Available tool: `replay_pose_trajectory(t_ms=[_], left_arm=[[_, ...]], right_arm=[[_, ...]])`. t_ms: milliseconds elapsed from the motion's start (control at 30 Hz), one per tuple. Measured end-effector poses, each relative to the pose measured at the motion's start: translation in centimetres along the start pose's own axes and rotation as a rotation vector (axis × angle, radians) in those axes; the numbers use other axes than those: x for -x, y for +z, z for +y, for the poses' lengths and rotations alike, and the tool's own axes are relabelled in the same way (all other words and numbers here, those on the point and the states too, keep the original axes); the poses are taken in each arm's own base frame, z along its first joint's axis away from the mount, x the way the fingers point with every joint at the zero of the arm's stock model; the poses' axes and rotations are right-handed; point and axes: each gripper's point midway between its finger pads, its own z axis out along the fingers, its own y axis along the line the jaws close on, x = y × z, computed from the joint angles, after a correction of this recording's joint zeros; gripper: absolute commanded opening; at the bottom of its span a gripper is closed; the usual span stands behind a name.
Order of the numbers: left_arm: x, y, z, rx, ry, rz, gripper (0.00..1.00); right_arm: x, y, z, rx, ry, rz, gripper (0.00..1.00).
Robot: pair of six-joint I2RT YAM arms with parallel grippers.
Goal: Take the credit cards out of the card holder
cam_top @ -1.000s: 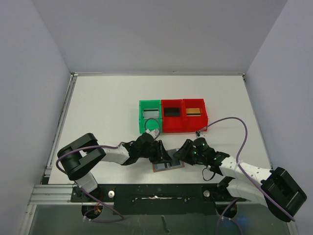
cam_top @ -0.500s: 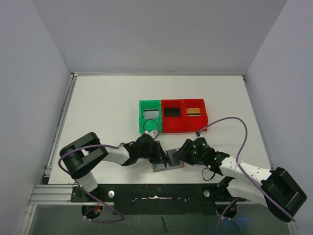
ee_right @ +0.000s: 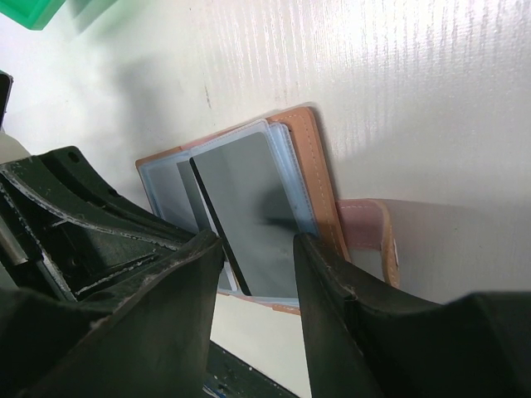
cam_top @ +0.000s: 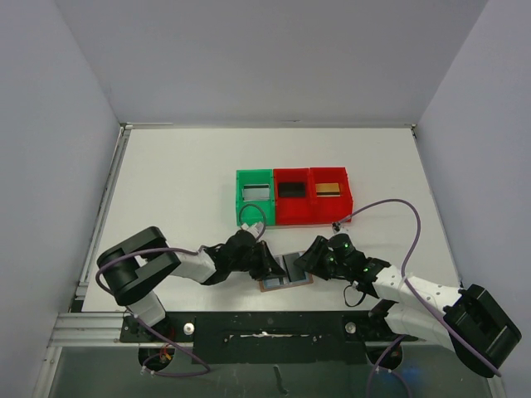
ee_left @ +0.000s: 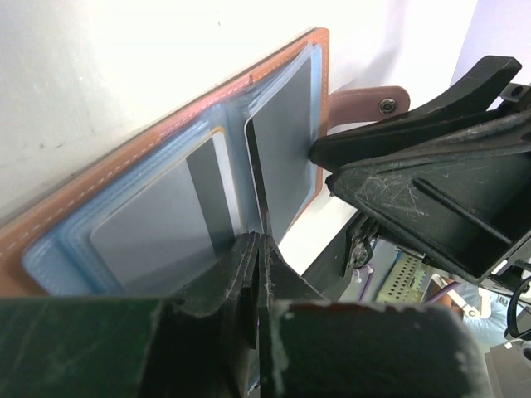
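Note:
The brown card holder [cam_top: 286, 280] lies open near the table's front edge, its blue-grey pockets showing grey faces [ee_left: 158, 224]. My left gripper [cam_top: 270, 264] [ee_left: 259, 242] is shut on a thin inner leaf [ee_left: 282, 149] of the holder, which lies nearly flat. My right gripper [cam_top: 306, 260] [ee_right: 257, 245] is open over the holder's right half, its fingertips over the flat grey face. The strap tab [ee_right: 369, 240] sticks out on the right. A silver-grey card [cam_top: 255, 192], a black card [cam_top: 291, 189] and a gold-tan card [cam_top: 329, 189] lie in the bins.
A green bin [cam_top: 241, 207] and two red bins [cam_top: 309, 209] stand in a row behind the holder. The table's front edge and the arm bases are just below it. White walls enclose the table on three sides.
My left gripper has drawn back slightly to the left and shut on the leaf. The right arm has barely moved.

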Motion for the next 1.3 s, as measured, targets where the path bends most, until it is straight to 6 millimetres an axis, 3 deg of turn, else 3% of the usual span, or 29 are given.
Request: replay_pose_trajectory(t_ms=[167,333,467,700,1300], left_arm=[[0.0,-0.5,0.1,0.002,-0.002,-0.011,0.0],[0.2,-0.6,-0.1,-0.003,0.008,-0.022,0.26],[0.4,-0.4,-0.8,-0.016,0.01,-0.024,0.34],[0.8,0.9,-1.2,-0.014,0.002,-0.012,0.35],[0.7,1.4,-1.5,-0.068,-0.022,-0.017,0.33]], right_arm=[[0.0,0.0,0.0,0.001,0.0,0.0,0.43],[0.0,0.0,0.0,0.001,0.0,0.0,0.43],[0.0,0.0,0.0,0.001,0.0,0.0,0.43],[0.1,-0.1,0.0,0.003,0.0,-0.002,0.43],[-0.2,0.0,0.2,0.045,0.001,0.0,0.37]])
